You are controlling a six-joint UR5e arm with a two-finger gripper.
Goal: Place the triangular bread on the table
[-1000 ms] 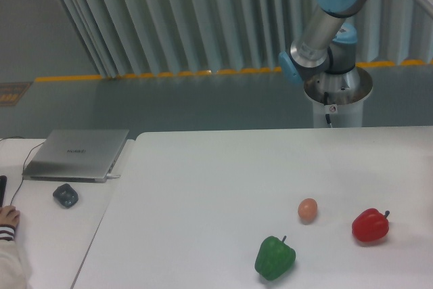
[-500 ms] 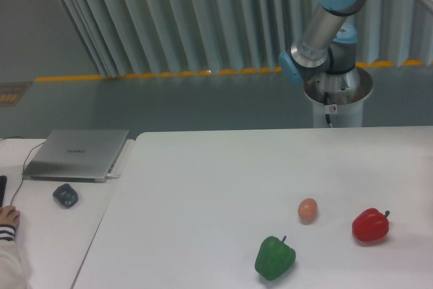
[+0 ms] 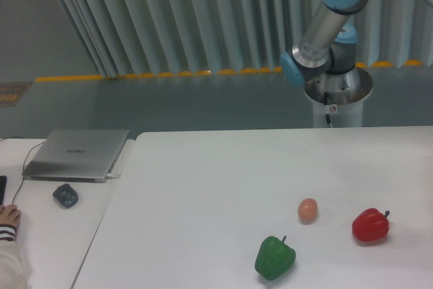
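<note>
The triangular bread is out of view. The large white table (image 3: 203, 194) fills the lower right of the camera view. Only the arm's base and lower joints (image 3: 329, 45) show behind the table's far edge, reaching up and out of the top right corner. The gripper itself is outside the frame.
On the table's right part sit a small orange-tan egg (image 3: 307, 209), a red pepper (image 3: 369, 225) and a green pepper (image 3: 274, 258). A smaller white desk on the left carries a grey laptop (image 3: 78, 153) and a dark mouse (image 3: 65, 195). A person's hand (image 3: 8, 218) rests at the left edge.
The arm's upper blue joint has shifted slightly up and to the right. The objects on the table have not moved.
</note>
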